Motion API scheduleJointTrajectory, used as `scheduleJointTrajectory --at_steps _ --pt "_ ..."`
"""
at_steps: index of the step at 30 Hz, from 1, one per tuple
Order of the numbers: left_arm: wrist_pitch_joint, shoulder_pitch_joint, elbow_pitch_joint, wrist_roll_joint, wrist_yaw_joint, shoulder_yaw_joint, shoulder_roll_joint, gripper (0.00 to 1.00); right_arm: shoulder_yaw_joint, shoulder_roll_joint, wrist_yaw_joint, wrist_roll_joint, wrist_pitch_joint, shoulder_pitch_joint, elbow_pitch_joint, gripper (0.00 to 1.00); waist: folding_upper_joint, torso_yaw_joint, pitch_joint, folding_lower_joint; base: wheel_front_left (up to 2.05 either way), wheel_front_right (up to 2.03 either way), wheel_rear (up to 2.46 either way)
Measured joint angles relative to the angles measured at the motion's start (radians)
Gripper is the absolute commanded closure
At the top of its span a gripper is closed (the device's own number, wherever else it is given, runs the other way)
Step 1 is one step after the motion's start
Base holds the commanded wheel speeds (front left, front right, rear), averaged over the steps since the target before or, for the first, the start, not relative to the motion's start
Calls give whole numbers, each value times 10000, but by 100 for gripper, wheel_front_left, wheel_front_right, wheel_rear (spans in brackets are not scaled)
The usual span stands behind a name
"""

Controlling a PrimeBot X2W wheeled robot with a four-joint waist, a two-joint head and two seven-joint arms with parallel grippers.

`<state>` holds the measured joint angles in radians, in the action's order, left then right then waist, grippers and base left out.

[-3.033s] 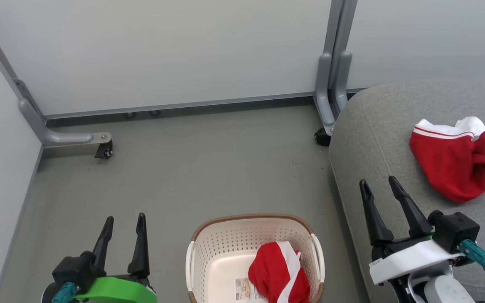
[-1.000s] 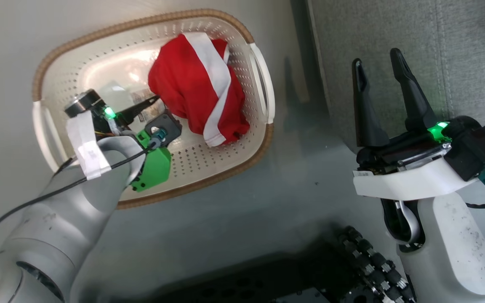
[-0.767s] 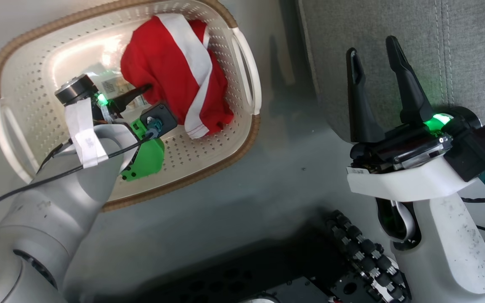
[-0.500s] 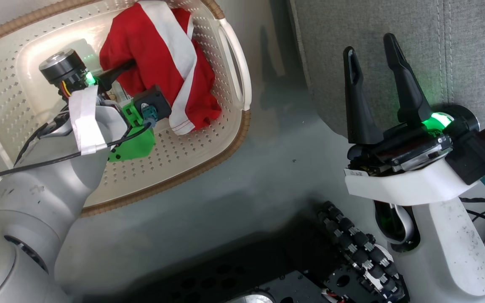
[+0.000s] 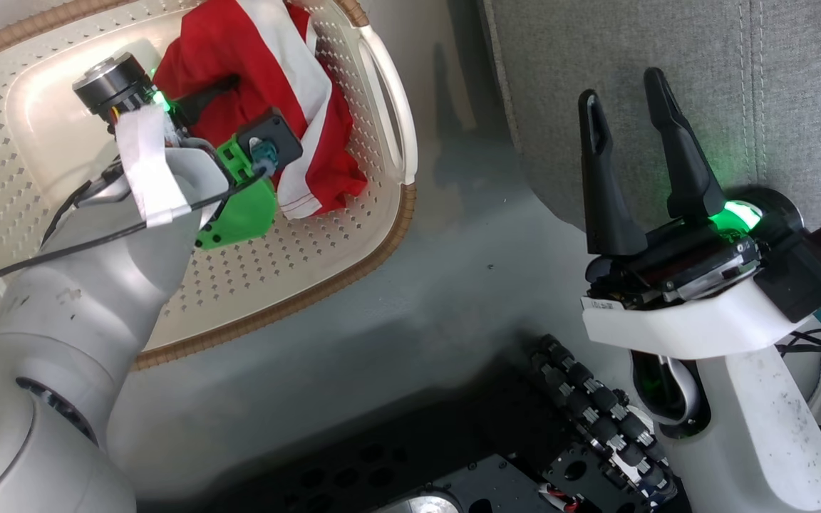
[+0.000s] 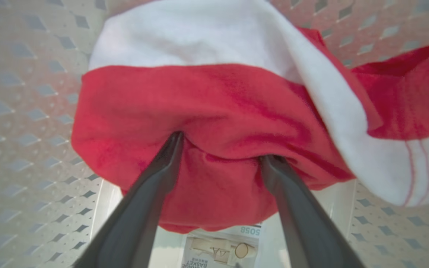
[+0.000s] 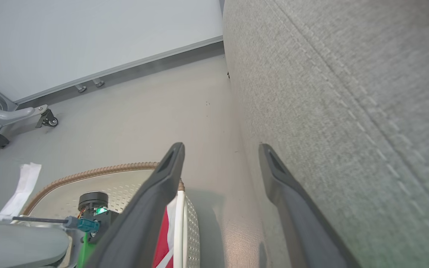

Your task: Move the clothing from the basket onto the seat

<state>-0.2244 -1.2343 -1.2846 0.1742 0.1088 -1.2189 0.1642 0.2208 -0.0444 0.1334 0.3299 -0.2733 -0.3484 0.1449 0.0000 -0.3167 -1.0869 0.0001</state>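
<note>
L gripper (image 6: 223, 149): inside basket (image 5: 289, 242), fingers spread, both tips pressed into the red cloth of the clothing (image 6: 214, 100). A fold of fabric bulges between the tips.

Clothing: bunched at the basket end nearest the seat (image 5: 667, 43), next to white handle (image 5: 385, 100). White stripe on top, lower edge over paper label (image 6: 222, 249).

R gripper (image 5: 618, 84): fingers spread, holding nothing. Position: over floor (image 5: 453, 285), just beside seat edge, well apart from clothing.
</note>
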Motion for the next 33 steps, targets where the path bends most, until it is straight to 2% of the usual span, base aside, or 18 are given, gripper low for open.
scheduleJointTrajectory --at_steps 6,13,22,23,24,25,33 --pt "825 -289 -19 575 186 123 -169 0 88 -2 0 52 0 279 92 0 0 -69 -26 0 0 0 0" --pt "2169 -281 -21 1066 201 -355 -205 0 190 0 0 134 35 649 140 0 0 -170 -20 0 0 0 0" --pt "2863 -244 426 2002 203 -545 -42 0 222 8 2 82 77 949 146 0 1 -221 -26 0 0 0 0" --pt "2949 -229 506 2113 203 -558 -42 17 222 8 2 67 77 974 146 0 1 -210 -26 -1 0 0 0" --pt "3033 -218 539 2199 203 -564 -38 88 222 6 0 52 77 975 151 0 1 -204 -31 0 0 0 0" --pt "3116 -205 579 2334 203 -573 -15 100 219 6 0 44 77 975 159 0 0 -196 -37 -1 0 0 0" --pt "3095 -177 757 2669 219 -608 190 100 194 6 -2 8 77 927 119 0 1 -184 22 -1 0 0 0"
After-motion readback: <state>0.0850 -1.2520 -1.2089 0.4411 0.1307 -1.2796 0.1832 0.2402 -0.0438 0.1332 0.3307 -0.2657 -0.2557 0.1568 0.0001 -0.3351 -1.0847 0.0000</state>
